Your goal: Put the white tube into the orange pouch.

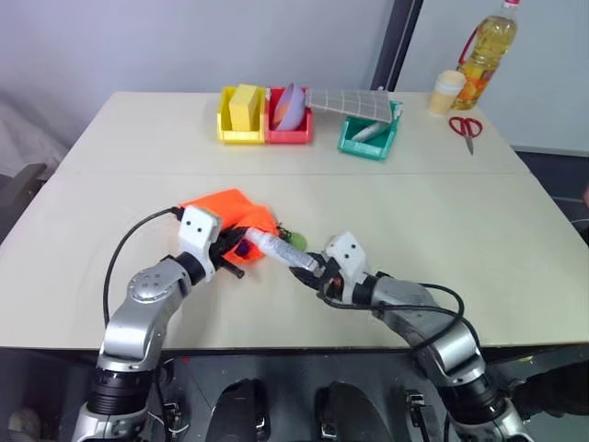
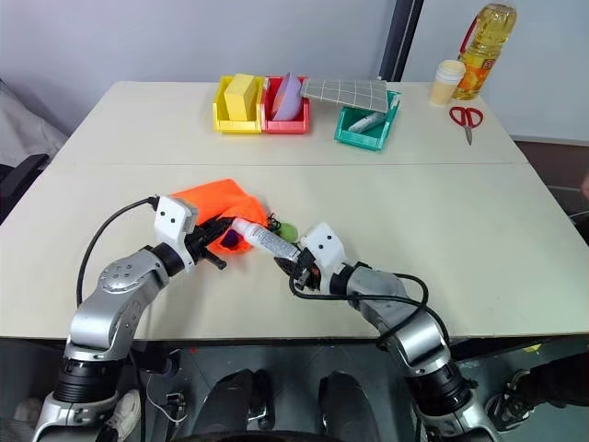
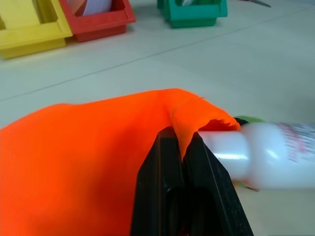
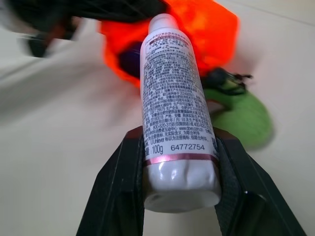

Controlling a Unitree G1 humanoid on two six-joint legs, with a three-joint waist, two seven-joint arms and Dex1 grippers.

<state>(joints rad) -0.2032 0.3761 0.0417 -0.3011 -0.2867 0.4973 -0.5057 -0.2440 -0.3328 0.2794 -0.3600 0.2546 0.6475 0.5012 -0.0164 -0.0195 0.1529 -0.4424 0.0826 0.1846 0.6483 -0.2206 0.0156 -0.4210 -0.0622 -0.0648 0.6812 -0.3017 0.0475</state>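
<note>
The orange pouch [image 1: 230, 210] lies on the table in front of me, with its round green tag [image 1: 296, 241] beside it. My left gripper [image 3: 177, 136] is shut on the pouch's fabric edge and holds that edge up at the mouth. My right gripper [image 4: 178, 142] is shut on the bottom end of the white tube [image 4: 172, 93]. The tube [image 1: 274, 247] lies nearly level, and its cap end points into the pouch's mouth, right beside the left fingers. The mouth's dark inside shows behind the cap.
At the table's far side stand a yellow bin [image 1: 241, 115], a red bin [image 1: 289, 118] and a green bin [image 1: 370, 136] under a grey grid sheet [image 1: 350, 103]. An oil bottle [image 1: 488, 51], a cream cup [image 1: 446, 92] and red scissors [image 1: 467, 129] are at the far right.
</note>
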